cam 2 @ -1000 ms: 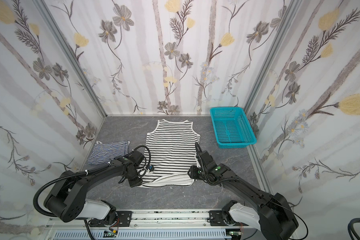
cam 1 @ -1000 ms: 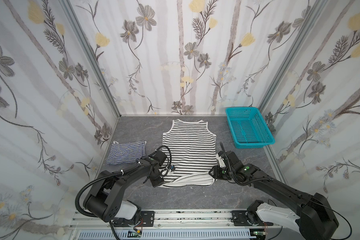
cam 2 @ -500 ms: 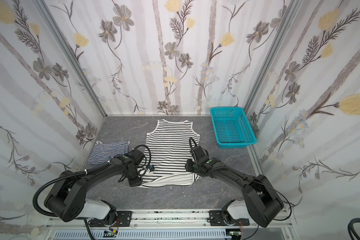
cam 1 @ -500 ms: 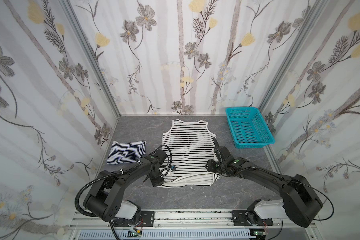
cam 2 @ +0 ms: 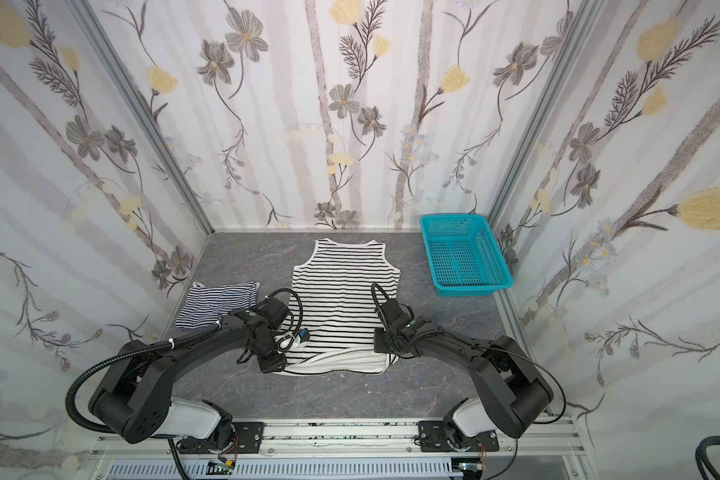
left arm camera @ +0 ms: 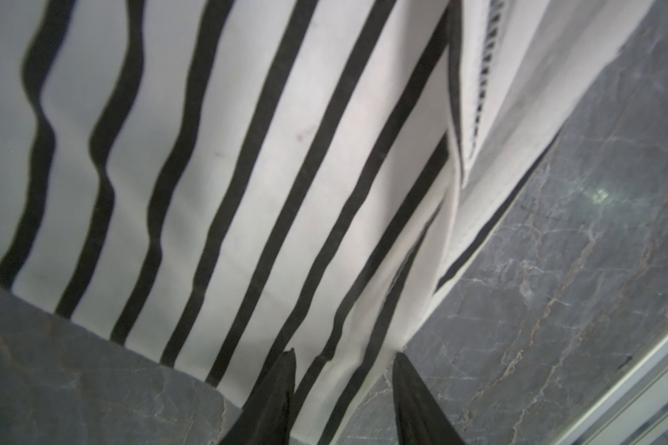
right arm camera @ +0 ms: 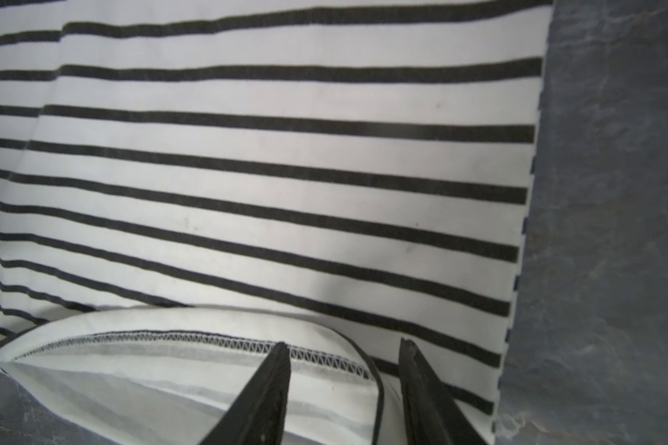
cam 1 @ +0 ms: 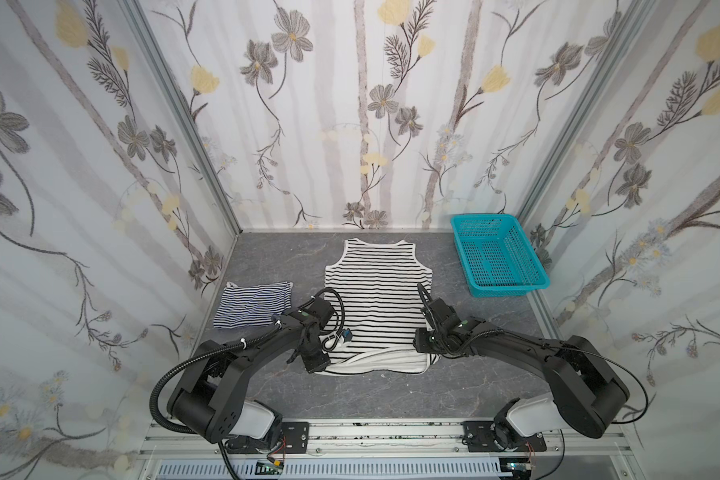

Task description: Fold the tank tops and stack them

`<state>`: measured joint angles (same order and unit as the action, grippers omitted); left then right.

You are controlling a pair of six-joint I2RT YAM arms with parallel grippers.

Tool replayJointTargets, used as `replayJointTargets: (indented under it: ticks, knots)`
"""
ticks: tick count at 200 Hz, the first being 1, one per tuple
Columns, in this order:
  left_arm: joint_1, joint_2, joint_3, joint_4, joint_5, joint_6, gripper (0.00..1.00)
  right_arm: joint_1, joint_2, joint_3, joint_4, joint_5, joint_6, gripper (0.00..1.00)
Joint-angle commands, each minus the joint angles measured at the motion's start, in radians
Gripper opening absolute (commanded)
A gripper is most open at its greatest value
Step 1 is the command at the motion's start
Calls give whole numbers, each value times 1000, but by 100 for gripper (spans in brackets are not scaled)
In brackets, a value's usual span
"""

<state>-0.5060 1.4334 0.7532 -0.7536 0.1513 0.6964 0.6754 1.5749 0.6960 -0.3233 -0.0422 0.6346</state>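
Left claw [left arm camera: 344,352] and right claw [right arm camera: 344,343], each part-open, straddle the turned-up hem [cam 1: 375,362] of the black-striped tank top [cam 1: 377,291] on the tabletop [cam 1: 267,266]. The navy-striped tank top [cam 1: 252,305] lies beside it, apart.

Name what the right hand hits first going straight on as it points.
Likely the flipped hem of the wide-striped tank top, just ahead of the right hand; depth unclear.
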Motion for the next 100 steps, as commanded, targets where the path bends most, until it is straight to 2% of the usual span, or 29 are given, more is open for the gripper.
replayJointTargets:
  ticks: [1, 50, 100]
  knots:
    - [1, -4, 0, 2, 11, -12, 43, 25, -61, -17, -48, 15, -5, 45]
    - [3, 10, 4, 13, 9, -23, 44, 54, -154, -63, -130, 45, 2, 22]
    - [3, -3, -6, 14, -21, -20, 44, 84, -205, -132, -177, 43, 30, 19]
